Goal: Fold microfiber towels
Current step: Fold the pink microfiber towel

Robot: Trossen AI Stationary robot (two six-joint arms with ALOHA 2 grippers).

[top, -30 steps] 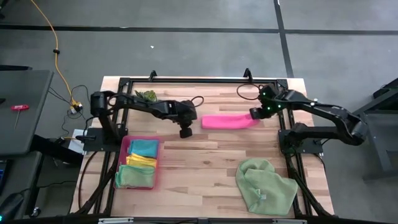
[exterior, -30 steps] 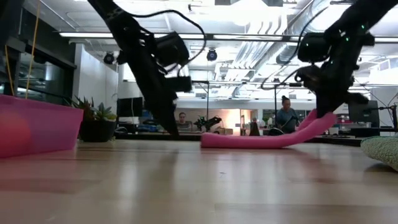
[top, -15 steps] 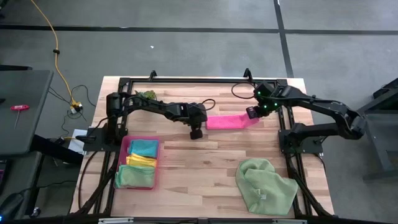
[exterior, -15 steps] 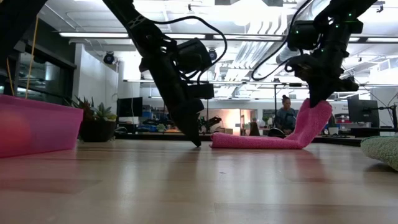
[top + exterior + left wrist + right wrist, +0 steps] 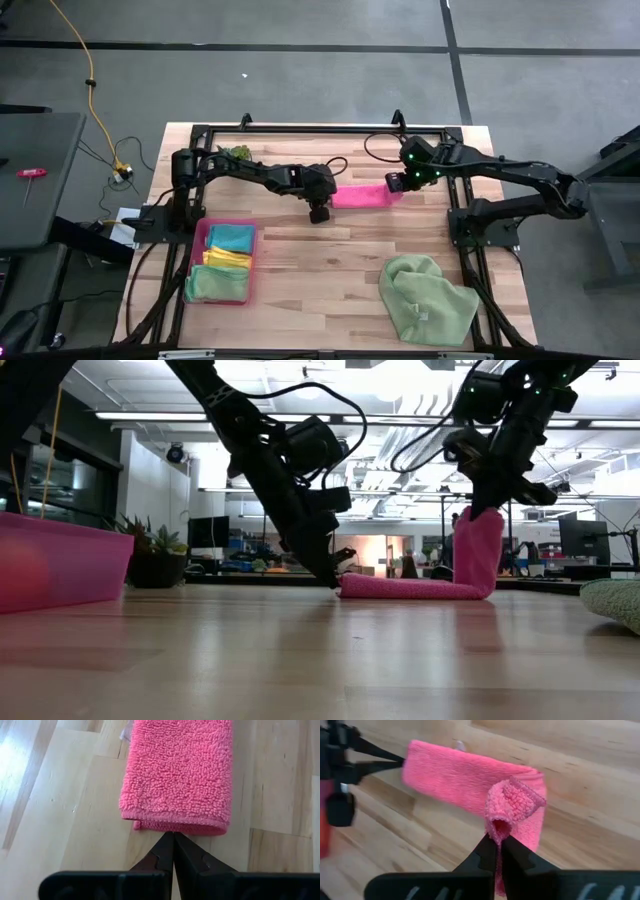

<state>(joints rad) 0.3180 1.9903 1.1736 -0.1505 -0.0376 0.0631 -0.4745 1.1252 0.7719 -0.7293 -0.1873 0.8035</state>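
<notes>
The hot pink towel [image 5: 358, 196] is folded into a narrow strip and lies at the table's far middle. Its right end stands upright [image 5: 478, 550]; the rest lies flat on the wood. My right gripper [image 5: 395, 183] is shut on that raised end. My left gripper [image 5: 318, 213] is shut, with its tips down at the table right at the strip's left end [image 5: 175, 827]. A pale green towel [image 5: 428, 300] lies crumpled at the near right. Teal, yellow and pale green towels lie in the pink tray [image 5: 200, 240]. My left gripper's shut fingertips [image 5: 173, 840] slant down from the table's left and meet the hem of the strip's left end [image 5: 176, 826] at table level. Whether they press on it I cannot tell. My right gripper pinches the strip's right end [image 5: 506, 815] between its two fingers, several layers bunched together. The fingers come from above, pointing down. That end is lifted clear and hangs upright below them, while the rest of the strip [image 5: 400, 588] lies on the table.
The pink tray stands at the near left and shows as a wall in the low view [image 5: 60, 560]. A small spiky green plant [image 5: 236, 153] stands at the far left. Bare wood [image 5: 330, 270] lies between the tray and the pale green towel.
My right gripper has gone up and toward the table's left with the pink towel's right end. That end now stands upright, while the left part has stayed flat. My left gripper has gone toward the right and down to the strip's left end.
</notes>
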